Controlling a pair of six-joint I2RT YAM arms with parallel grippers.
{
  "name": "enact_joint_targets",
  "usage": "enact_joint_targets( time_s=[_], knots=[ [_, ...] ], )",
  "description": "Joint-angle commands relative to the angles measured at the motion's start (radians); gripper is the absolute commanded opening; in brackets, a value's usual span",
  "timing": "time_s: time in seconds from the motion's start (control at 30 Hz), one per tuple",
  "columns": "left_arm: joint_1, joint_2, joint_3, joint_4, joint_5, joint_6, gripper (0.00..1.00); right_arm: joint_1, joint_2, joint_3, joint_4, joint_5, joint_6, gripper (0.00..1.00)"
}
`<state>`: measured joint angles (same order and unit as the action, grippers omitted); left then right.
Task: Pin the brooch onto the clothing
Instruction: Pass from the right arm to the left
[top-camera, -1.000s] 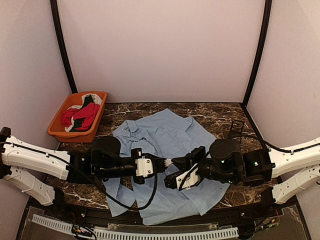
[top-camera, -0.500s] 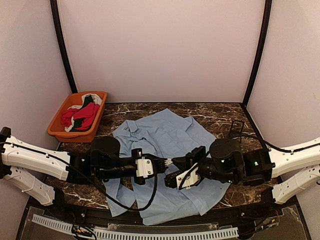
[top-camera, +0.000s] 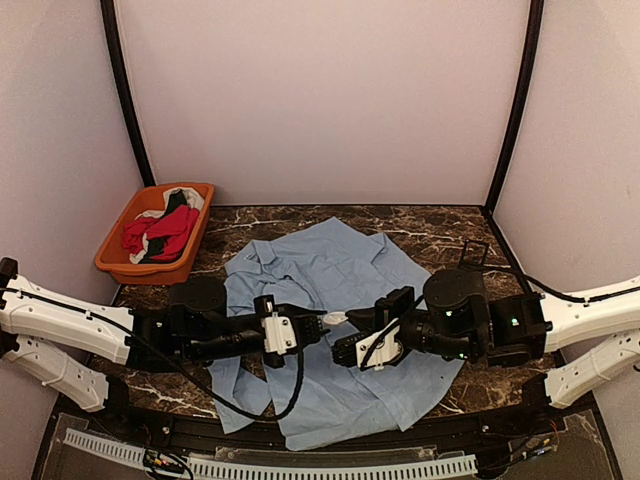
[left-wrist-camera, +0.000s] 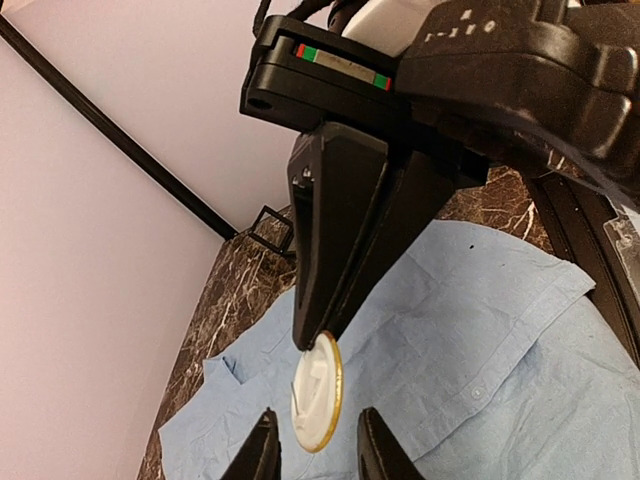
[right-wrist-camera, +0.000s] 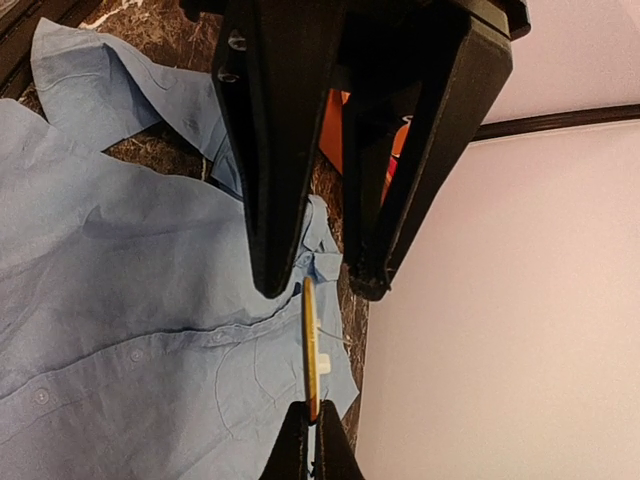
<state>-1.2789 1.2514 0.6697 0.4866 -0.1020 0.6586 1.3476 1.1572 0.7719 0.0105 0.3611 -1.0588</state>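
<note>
The brooch (left-wrist-camera: 318, 395), a white disc with a gold rim and a thin pin on its back, hangs above the clothing (top-camera: 330, 265), a light blue shirt spread on the table. My right gripper (right-wrist-camera: 311, 425) is shut on the brooch's edge. In the right wrist view the brooch (right-wrist-camera: 311, 345) shows edge-on. My left gripper (left-wrist-camera: 315, 450) is open, with one fingertip on each side of the disc's free end and a gap on both sides. Both grippers meet nose to nose over the middle of the shirt, with the brooch (top-camera: 337, 319) between them in the top view.
An orange basket (top-camera: 118, 262) with red, black and white garments stands at the table's back left corner. A small black wire frame (top-camera: 473, 253) stands at the back right by the wall. Dark marble table (top-camera: 440, 225) shows around the shirt.
The left arm has drawn back slightly to the left and its jaws have widened a little around the brooch. The right gripper still holds the brooch in much the same place.
</note>
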Motion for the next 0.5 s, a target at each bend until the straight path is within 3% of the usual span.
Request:
enact_joint_targets(
  time_s=[0.0, 0.47],
  knots=[
    [-0.005, -0.011, -0.001, 0.004, 0.040, 0.004, 0.27, -0.011, -0.004, 0.001, 0.013, -0.027, 0.025, 0.00],
    [-0.007, 0.032, 0.032, -0.012, 0.034, 0.015, 0.25, -0.014, 0.000, 0.015, -0.001, -0.047, 0.027, 0.00]
  ],
)
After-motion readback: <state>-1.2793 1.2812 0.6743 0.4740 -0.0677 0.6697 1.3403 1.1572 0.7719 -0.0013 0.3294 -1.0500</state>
